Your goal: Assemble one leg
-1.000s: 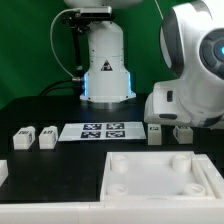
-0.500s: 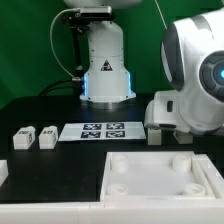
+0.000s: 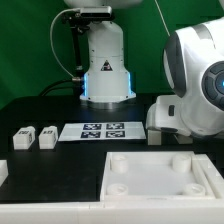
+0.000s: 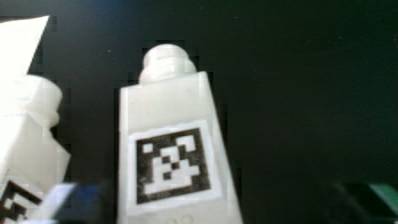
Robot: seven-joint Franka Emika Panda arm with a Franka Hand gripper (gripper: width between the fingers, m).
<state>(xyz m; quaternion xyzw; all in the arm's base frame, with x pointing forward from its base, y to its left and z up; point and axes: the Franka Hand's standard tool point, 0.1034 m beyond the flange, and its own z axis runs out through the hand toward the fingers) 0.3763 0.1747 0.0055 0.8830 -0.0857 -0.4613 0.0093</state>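
Observation:
In the wrist view a white leg [image 4: 175,130] with a black-and-white tag and a round peg at one end lies on the black table between my fingers. My gripper [image 4: 214,203] is open, its jaws standing wide on either side of the leg. A second leg [image 4: 32,120] lies close beside it. In the exterior view the arm's white hand [image 3: 175,113] hangs low over the table at the right, with one leg [image 3: 155,138] showing beside it. Two more legs [image 3: 22,138] [image 3: 47,137] lie at the left.
The large white panel with round corner sockets [image 3: 160,176] lies at the front. The marker board [image 3: 100,130] lies mid-table in front of the robot base [image 3: 105,70]. Another white part [image 3: 3,171] shows at the exterior view's left edge.
The arm has sunk lower and shifted a little toward the exterior view's right. It now hides the right-hand leg that showed a second ago.

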